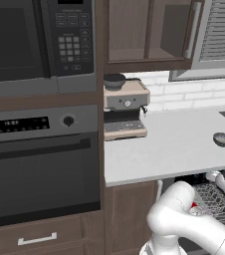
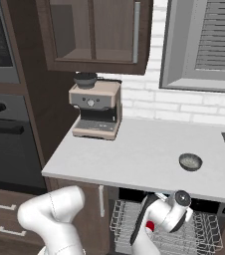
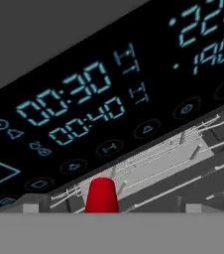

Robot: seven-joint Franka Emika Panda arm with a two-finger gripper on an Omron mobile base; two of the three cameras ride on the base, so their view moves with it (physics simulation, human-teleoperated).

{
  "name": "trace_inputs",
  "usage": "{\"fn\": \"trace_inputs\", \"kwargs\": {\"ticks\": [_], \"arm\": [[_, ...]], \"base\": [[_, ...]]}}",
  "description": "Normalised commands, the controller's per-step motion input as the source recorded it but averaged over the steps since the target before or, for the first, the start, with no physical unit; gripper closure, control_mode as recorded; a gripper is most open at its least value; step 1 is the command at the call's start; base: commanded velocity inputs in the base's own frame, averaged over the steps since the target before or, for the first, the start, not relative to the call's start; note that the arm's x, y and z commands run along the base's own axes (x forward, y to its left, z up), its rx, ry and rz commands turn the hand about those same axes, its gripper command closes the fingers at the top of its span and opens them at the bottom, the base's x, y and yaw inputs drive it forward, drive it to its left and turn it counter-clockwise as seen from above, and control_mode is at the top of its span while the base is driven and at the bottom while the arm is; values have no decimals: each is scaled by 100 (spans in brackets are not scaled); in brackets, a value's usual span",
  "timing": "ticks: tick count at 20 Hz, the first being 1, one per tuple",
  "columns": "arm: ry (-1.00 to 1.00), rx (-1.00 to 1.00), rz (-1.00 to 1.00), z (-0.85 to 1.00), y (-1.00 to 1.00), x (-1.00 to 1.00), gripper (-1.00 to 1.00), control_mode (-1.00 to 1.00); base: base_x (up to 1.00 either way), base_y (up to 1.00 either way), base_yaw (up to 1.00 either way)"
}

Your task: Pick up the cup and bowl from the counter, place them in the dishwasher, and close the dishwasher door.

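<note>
Item: red cup [image 3: 102, 195] released in dishwasher [image 3: 134, 99] wire rack [image 2: 204, 234], gripper open and empty; bowl [image 2: 190, 161] on table [image 2: 134, 154], judged next for pickup.

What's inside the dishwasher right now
Grey wire racks and a red cup at the gripper. The arm covers part of the rack; the bowl sits on the counter.

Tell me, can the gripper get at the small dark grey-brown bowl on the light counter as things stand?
Probably yes. The small dark grey-brown bowl sits alone near the light counter's front edge. The gripper, open and empty, is below at the dishwasher rack; it has already released the red cup.
</note>
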Motion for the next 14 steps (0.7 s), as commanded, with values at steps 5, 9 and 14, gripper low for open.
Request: {"fn": "trace_inputs", "kwargs": {"ticks": [5,9,14], "arm": [[0,19,-25,92,-61,0,-100,-100],[-1,6,-13,97,-21,-16,-100,-100],[-17,3,0,51,0,-67,-100,-100]], "base": [[0,0,0],[0,0,0],[0,0,0]]}}
